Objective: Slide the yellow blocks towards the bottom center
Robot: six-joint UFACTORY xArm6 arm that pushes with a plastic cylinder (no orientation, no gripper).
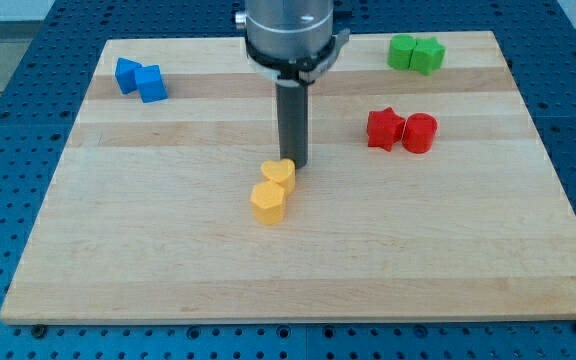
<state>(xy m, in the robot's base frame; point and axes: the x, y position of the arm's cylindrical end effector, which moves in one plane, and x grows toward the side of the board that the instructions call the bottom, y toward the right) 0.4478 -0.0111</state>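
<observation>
Two yellow blocks sit touching near the board's middle. The yellow heart-shaped block point(279, 173) is the upper one and the yellow hexagonal block point(268, 201) lies just below and to its left. My tip point(294, 163) stands right against the upper right side of the heart-shaped block, on the side towards the view's top. The dark rod rises from there to the arm's grey mount point(290, 35) at the view's top.
Two blue blocks point(140, 79) sit together at the upper left. Two green blocks point(416, 53) sit at the upper right. A red star block point(385, 128) and a red cylinder point(419, 132) lie right of the rod. The wooden board point(168, 260) rests on a blue perforated table.
</observation>
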